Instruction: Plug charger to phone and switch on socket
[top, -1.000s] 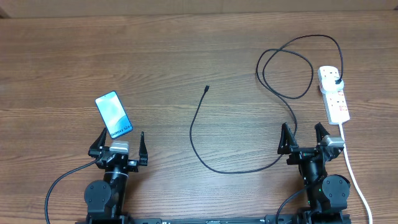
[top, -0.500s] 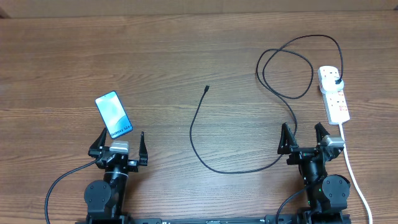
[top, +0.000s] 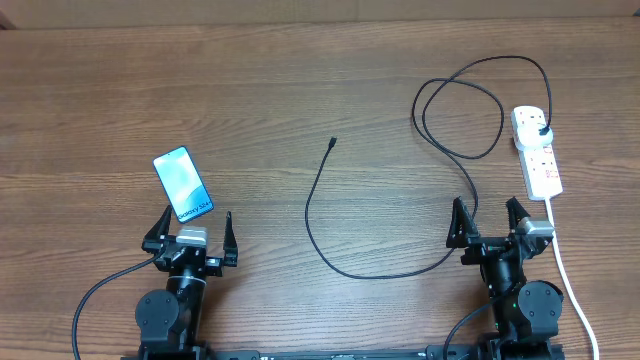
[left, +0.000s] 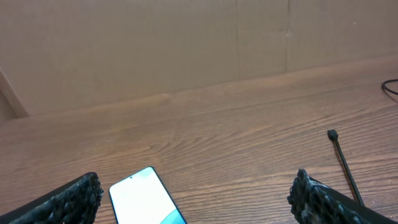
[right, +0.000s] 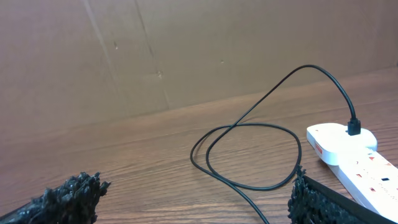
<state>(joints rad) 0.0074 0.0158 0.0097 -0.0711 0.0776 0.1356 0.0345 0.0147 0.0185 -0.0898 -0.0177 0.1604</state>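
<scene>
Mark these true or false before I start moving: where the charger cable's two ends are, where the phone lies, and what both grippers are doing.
1. The thin black charger cable has its black plug in the narrow white power strip. True.
2. The cable's small connector tip is in the slim black-framed phone with the lit blue screen. False: the tip lies free on the wooden table, apart from the phone.
3. The left gripper and right gripper are open and empty. True.
4. The phone lies by the right gripper. False: it lies just ahead of the left gripper.
</scene>
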